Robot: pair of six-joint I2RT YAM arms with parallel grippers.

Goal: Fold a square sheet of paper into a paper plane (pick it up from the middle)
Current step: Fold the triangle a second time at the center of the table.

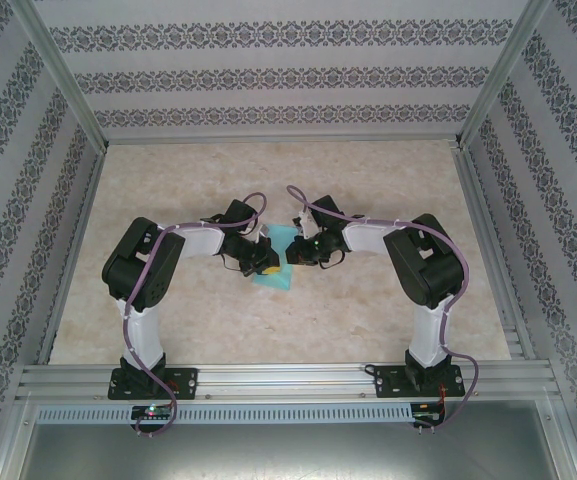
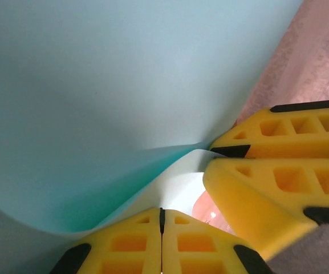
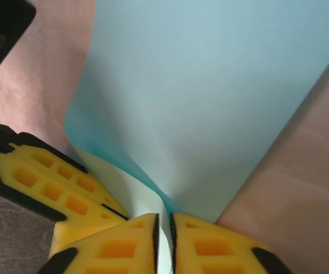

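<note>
Top external view has both arms bent inward, so that the left gripper (image 1: 264,260) and the right gripper (image 1: 298,250) meet tip to tip near the middle of the pale marbled counter (image 1: 388,190). Between them and just under them is the thin turquoise square sheet of paper (image 1: 271,272), curled rather than flat.

Left wrist view shows the left gripper's yellow jaws pressed together. A fold of the sheet runs past their tips, and the paper billows up and away above them. The right gripper comes in from the right and touches the same fold just beside them.

Right wrist view shows the right gripper's jaws a sliver apart, with a pale edge of the sheet in the gap. Whether they clamp it cannot be told.
</note>
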